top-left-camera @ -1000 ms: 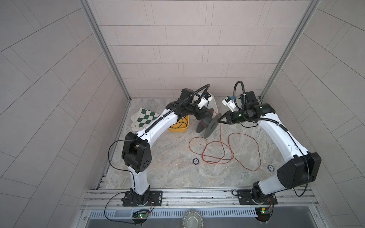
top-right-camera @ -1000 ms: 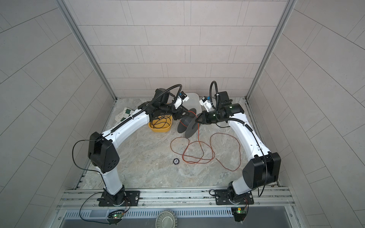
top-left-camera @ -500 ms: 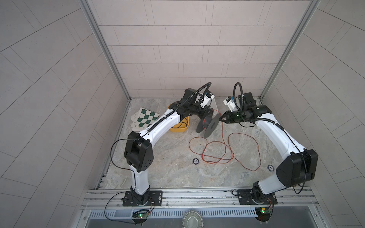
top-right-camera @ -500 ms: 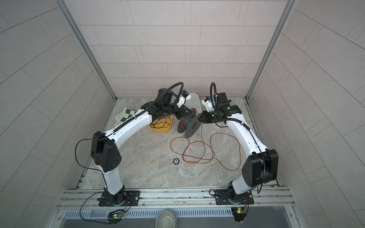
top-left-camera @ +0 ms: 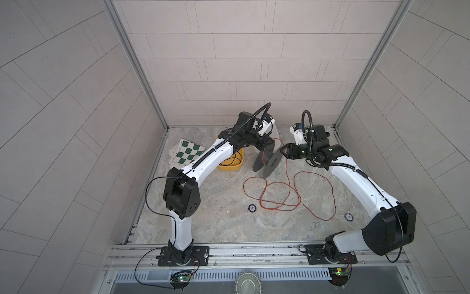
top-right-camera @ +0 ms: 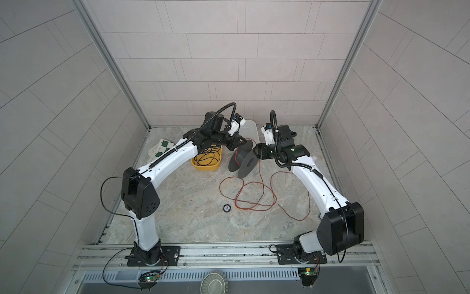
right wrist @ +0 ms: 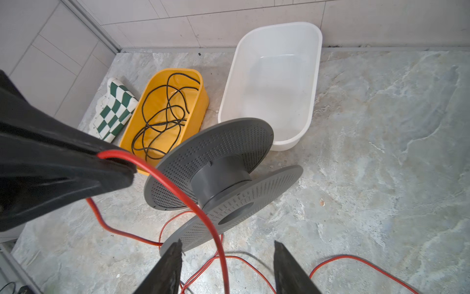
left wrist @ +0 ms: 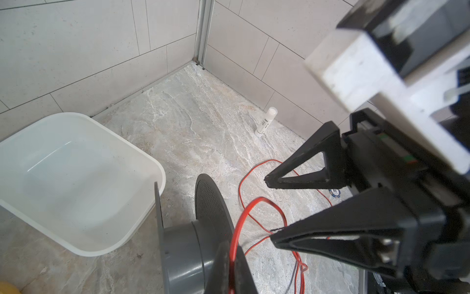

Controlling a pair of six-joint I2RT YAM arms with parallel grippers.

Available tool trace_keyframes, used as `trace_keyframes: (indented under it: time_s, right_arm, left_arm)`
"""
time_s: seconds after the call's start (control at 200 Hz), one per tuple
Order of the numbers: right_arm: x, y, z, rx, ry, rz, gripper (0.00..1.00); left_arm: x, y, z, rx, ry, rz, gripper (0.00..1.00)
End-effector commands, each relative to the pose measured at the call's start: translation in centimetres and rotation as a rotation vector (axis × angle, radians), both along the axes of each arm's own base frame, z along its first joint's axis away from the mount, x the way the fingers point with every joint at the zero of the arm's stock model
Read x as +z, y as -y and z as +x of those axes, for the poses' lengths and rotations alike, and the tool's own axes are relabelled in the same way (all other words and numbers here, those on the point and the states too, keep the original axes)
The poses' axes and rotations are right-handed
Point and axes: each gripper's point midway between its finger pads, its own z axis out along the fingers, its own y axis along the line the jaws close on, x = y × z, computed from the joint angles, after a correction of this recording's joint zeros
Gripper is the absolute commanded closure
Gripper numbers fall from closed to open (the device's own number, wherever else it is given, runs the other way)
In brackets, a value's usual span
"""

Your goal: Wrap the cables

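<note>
The red wire (top-left-camera: 279, 201) lies in several loose loops on the stone floor, seen in both top views (top-right-camera: 254, 201). One strand rises to a grey spool (top-left-camera: 267, 160) that stands tilted on the floor. My left gripper (left wrist: 232, 254) is shut on the red wire just above the spool's hub (left wrist: 183, 249). The right wrist view shows it at the left (right wrist: 112, 165), with the wire coming out of its tips. My right gripper (right wrist: 227, 243) is open beside the spool's near flange (right wrist: 229, 211). The red wire (right wrist: 223, 267) hangs free between its fingers.
A yellow bin (top-left-camera: 229, 166) holding a thin black cable (right wrist: 162, 119) stands left of the spool, with a white bin (right wrist: 287, 145) behind. A green checkered cloth (top-left-camera: 187, 152) lies at the far left. Two poker chips (top-left-camera: 251, 208) (top-left-camera: 349, 216) lie on the floor. A white tube (left wrist: 265, 122) stands near the right wall.
My right gripper has opened and let go of the red wire. My left gripper has shut on the wire above the spool. Both grippers moved slightly toward the back.
</note>
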Motion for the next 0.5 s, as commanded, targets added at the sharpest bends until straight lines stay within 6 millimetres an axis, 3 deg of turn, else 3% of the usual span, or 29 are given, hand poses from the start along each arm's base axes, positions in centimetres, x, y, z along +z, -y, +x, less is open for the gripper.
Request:
trace_keyframes:
  time_s: [0.0, 0.115, 0.24, 0.375, 0.495]
  right_arm:
    - [-0.2, 1.2, 0.4, -0.084, 0.051, -0.061, 0.44]
    - [-1.6, 1.0, 0.5, -0.099, 0.048, -0.065, 0.52]
    - [-2.2, 1.1, 0.7, -0.121, 0.060, -0.060, 0.79]
    - [-1.6, 1.5, 1.0, -0.137, 0.083, -0.067, 0.96]
    - [-1.1, 1.6, 1.4, -0.128, 0.092, -0.086, 1.00]
  left_arm:
    - [0.6, 0.2, 0.7, 0.008, 0.016, 0.005, 1.00]
    - [0.4, 0.0, 0.8, 0.012, 0.022, 0.017, 1.00]
    - [0.1, -0.1, 1.0, 0.017, 0.027, 0.027, 1.00]
    - [-0.6, -0.6, 1.6, 0.042, 0.025, 0.046, 1.00]
    - [-1.1, -0.9, 1.9, 0.058, 0.023, 0.057, 1.00]
